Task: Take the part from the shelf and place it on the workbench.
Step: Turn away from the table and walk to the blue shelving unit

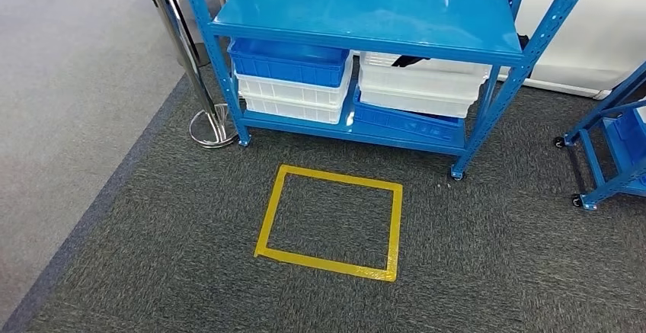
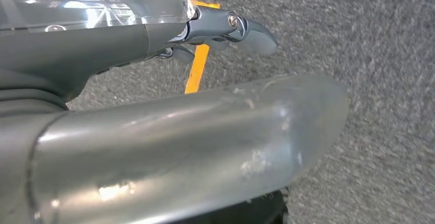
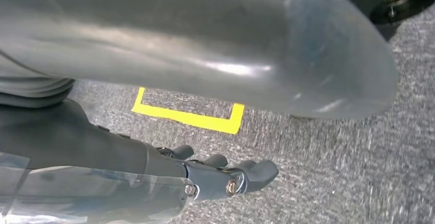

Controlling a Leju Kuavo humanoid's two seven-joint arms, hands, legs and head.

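A blue metal shelf (image 1: 366,14) stands ahead on the dark carpet, its top board bare. On its lower board sit a blue bin (image 1: 288,62) over white bins (image 1: 293,97) at the left, and white bins (image 1: 417,88) over a blue bin (image 1: 404,123) at the right. A dark object (image 1: 409,61) pokes out of the top right white bin; I cannot tell what it is. My left hand (image 2: 195,131) hangs over the carpet, fingers (image 2: 251,34) stretched out and holding nothing. My right hand (image 3: 169,162) hangs the same way, fingers (image 3: 246,175) straight and bare.
A yellow tape square (image 1: 329,222) marks the carpet in front of the shelf. A chrome stanchion post (image 1: 190,66) stands at the shelf's left corner. Part of another blue wheeled rack (image 1: 609,146) is at the right edge. Lighter grey floor (image 1: 68,81) runs along the left.
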